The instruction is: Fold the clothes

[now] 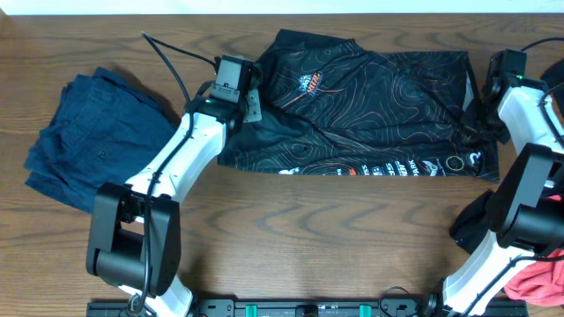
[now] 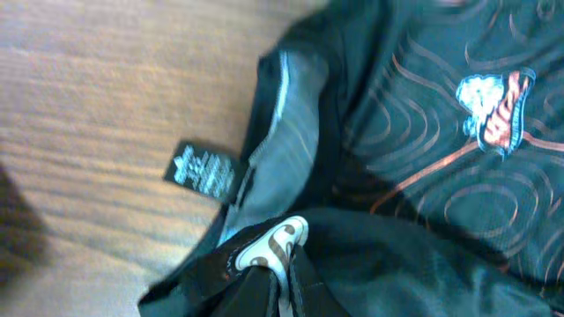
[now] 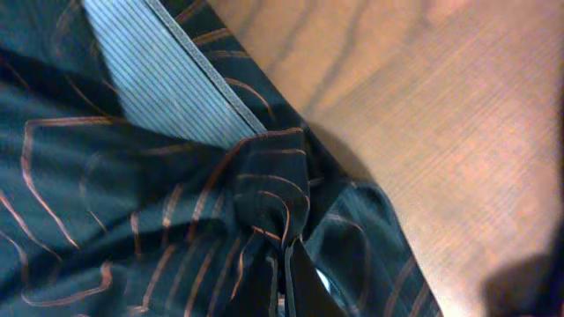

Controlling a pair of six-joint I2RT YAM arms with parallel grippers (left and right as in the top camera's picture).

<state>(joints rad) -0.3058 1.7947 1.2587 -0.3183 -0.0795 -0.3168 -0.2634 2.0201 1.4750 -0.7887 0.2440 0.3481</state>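
Note:
The black jersey (image 1: 370, 110) with thin orange contour lines lies spread across the back middle of the table, logos along its near hem. My left gripper (image 1: 240, 88) is shut on the jersey's left edge; in the left wrist view the fingers pinch a fold with a white printed patch (image 2: 273, 245). My right gripper (image 1: 487, 110) is shut on the jersey's right edge, where a bunch of striped fabric (image 3: 278, 198) is pinched. A navy garment (image 1: 88, 141) lies crumpled at the left. A coral-red garment (image 1: 542, 282) shows at the bottom right corner.
A black tag (image 2: 205, 169) hangs from the jersey's collar over the wooden table (image 1: 335, 238). A dark bundle (image 1: 471, 227) lies beside the right arm's base. Cables run along both arms.

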